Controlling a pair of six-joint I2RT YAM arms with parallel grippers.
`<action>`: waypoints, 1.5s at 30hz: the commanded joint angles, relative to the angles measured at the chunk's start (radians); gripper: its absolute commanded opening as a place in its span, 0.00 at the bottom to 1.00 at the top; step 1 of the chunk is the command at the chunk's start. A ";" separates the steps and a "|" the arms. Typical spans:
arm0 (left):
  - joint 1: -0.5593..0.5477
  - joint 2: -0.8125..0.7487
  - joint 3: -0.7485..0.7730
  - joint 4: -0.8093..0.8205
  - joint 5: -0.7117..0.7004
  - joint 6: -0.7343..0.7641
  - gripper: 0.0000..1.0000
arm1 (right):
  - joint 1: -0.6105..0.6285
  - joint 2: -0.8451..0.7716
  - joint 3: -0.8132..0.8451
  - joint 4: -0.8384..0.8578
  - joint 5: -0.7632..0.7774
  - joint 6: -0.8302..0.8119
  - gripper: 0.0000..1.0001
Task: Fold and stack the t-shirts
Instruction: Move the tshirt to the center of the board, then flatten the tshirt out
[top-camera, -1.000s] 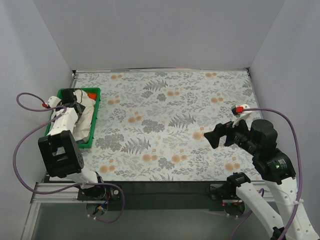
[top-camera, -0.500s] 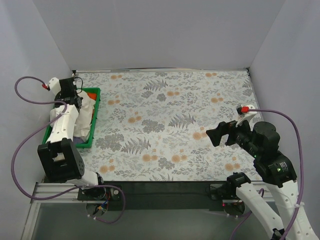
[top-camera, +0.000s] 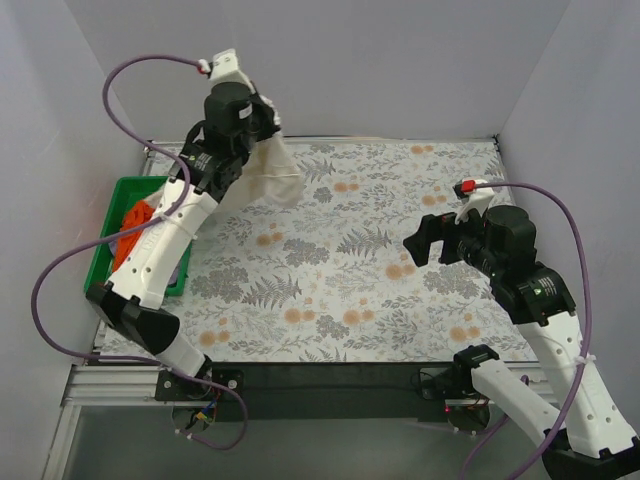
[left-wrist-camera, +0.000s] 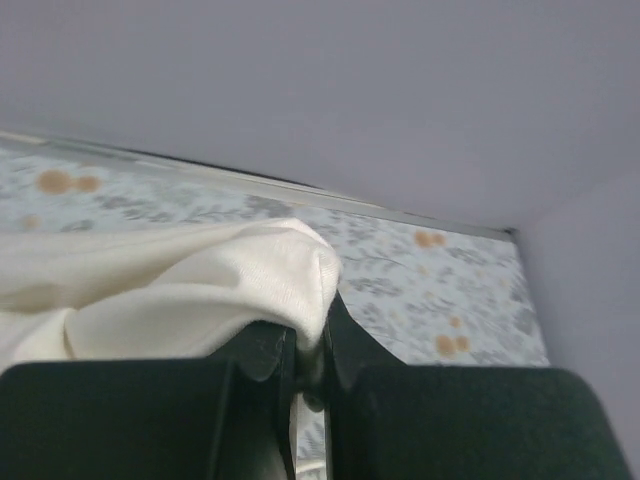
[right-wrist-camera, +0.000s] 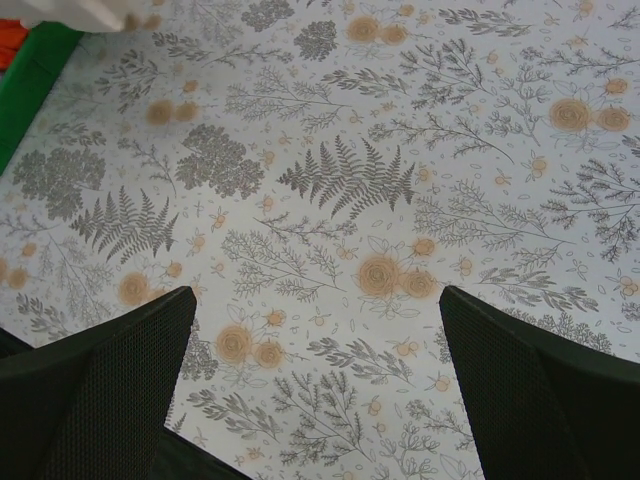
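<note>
Jaws on the left arm (top-camera: 165, 235) are pressed together on a fold of the cream t-shirt (top-camera: 272, 170). In the left wrist view the pale cloth bunches over the two dark fingers (left-wrist-camera: 255, 360) and is pinched in the narrow slit between them. That arm reaches up and toward the far left of the worktop (top-camera: 350, 260). The cream shirt hangs from the jaws in a loose, crumpled drape above the far-left part of the flowered surface, close to the back wall. Whether its lower edge touches the worktop cannot be told from above.

The green tray (top-camera: 105, 205) sits at the worktop's left edge, partly hidden behind the left arm. The orange t-shirt (top-camera: 133, 225) lies bunched inside it — only a patch of it shows past the arm. A patch of a lavender shirt can be made out in the tray from these views.

The right arm (top-camera: 530, 285) hangs over the right side of the worktop, well apart from the tray and the shirts. Its jaws are spread wide, with nothing between them. In the right wrist view the two black fingers (right-wrist-camera: 110, 370) frame bare fern-and-flower print. A corner of the tray and a scrap of cream cloth show at that view's top left.
</note>
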 joint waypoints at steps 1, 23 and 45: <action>-0.165 0.083 0.178 -0.021 0.071 0.056 0.00 | 0.007 -0.008 0.055 0.056 0.021 -0.015 0.98; -0.107 -0.067 -0.608 0.113 0.336 -0.183 0.71 | 0.005 0.045 -0.063 -0.006 -0.002 0.057 0.98; -0.399 0.154 -0.748 0.243 0.179 0.001 0.58 | 0.004 0.205 -0.109 0.023 0.092 0.111 0.84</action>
